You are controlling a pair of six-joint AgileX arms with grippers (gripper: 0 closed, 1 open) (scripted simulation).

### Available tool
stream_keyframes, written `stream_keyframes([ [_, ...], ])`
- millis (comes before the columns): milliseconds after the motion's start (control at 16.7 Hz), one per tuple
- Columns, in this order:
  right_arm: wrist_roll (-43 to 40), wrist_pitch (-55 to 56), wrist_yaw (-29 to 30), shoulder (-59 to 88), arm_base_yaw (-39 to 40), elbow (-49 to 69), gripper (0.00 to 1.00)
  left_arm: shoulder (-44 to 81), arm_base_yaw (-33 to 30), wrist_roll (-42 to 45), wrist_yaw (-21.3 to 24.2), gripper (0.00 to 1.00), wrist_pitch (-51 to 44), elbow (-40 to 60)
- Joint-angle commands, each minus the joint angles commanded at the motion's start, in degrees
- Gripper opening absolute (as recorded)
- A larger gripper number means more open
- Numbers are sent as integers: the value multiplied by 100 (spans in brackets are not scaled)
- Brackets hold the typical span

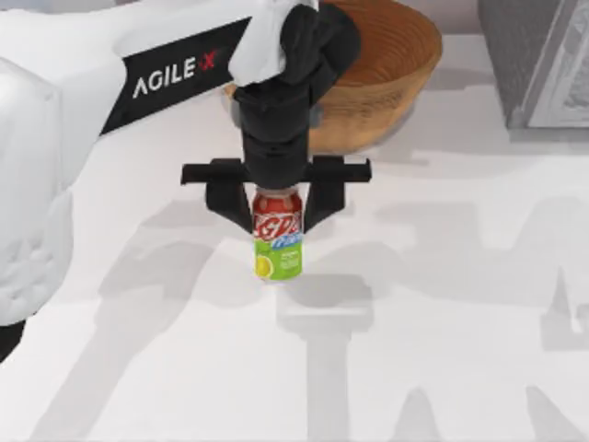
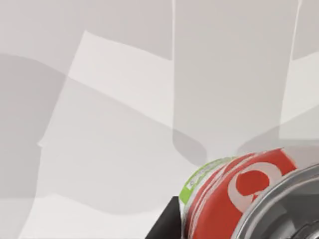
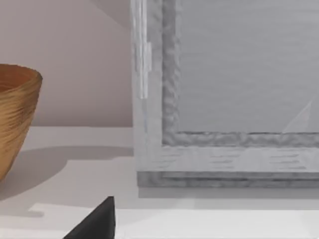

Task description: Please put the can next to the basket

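My left arm reaches in from the upper left of the top view, its white link slanting toward the middle of the frame and ending in the black wrist that points down at the table. My left gripper hangs just above centre of that view, its cross-bar level and its two black fingers angled inward, one on each side of the can. The fingers are closed against the can's red upper part, so I have hold of it; the lime-green lower part sticks out below the fingertips.

The can stands upright in the middle of the top view, with its shadow falling just below and to the right of it on the white surface. I cannot tell whether its base touches the table or sits slightly above it. In my left wrist view the can sits in the lower right corner, silver end nearest the camera.

The basket sits at the top centre of the top view, partly behind my wrist, near the can but apart from it. In my right wrist view the basket is at the left edge, beside a grey framed panel.
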Motion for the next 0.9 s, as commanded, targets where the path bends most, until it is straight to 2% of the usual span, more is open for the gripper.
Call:
stream_keyframes([
  [600, 0, 0, 0, 0, 0, 0, 100, 23, 1, 1, 0, 0, 167, -144],
  [900, 0, 0, 0, 0, 0, 0, 100, 23, 1, 1, 0, 38, 167, -144],
])
